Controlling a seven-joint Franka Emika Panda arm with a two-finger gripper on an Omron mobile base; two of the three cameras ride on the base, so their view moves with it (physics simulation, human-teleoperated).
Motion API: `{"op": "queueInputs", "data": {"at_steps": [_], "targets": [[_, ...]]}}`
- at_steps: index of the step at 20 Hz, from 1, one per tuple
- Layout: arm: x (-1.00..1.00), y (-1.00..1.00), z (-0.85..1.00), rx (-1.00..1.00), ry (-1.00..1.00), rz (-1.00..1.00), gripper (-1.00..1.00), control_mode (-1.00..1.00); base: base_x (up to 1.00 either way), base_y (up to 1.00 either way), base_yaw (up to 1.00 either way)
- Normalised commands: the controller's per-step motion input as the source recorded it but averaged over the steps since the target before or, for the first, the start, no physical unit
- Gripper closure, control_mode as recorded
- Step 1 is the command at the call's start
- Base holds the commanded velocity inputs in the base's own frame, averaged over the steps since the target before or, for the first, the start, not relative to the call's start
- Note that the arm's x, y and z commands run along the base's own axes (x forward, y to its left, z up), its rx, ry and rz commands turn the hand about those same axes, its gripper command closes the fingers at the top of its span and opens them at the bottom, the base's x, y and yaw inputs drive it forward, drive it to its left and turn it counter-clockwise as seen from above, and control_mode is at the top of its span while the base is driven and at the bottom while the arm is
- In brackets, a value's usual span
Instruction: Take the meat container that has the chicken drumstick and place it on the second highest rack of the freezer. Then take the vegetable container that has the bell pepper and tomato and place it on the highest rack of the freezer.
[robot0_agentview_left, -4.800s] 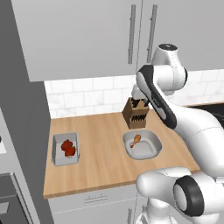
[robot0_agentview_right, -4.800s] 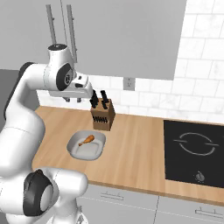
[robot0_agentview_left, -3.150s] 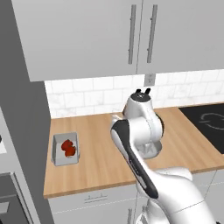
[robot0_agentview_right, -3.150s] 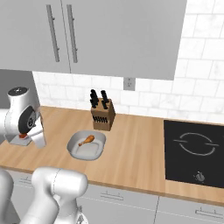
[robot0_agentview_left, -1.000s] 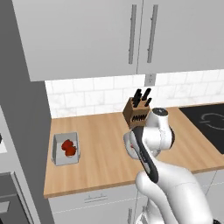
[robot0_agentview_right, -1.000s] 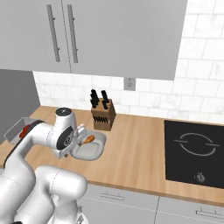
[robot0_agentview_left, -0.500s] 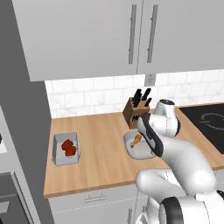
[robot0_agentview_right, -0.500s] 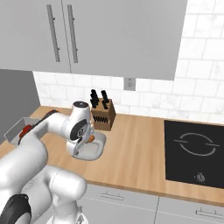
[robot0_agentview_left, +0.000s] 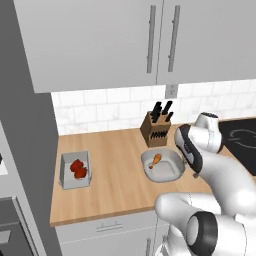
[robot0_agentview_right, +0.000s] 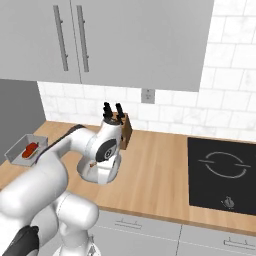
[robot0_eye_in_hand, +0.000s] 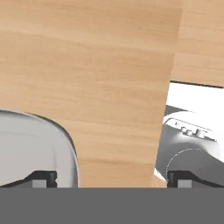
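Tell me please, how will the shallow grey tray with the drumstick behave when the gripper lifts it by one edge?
The shallow grey tray looks rigid with a thin raised rim, so it probably will not bend. The small orange-brown chicken drumstick lies loose near one side, so it may slide or roll if the tray tilts. The smooth wall could slip between the open gripper fingers.

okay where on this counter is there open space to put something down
The widest bare wood lies between the meat container and the cooktop. A second open stretch runs between the vegetable container at the left end and the meat container. It is crowded around the meat container, with the knife block just behind it and the arm beside it.
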Motion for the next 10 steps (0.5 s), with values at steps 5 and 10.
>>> {"op": "queueInputs", "data": {"at_steps": [5,10], "targets": [[0.09,0.12,-0.33,-0.03,-0.03,0.14,-1.0,-1.0,0.0,0.0,0.0],[0.18,0.02,-0.41,0.0,0.0,0.14,-1.0,-1.0,0.0,0.0,0.0]]}}
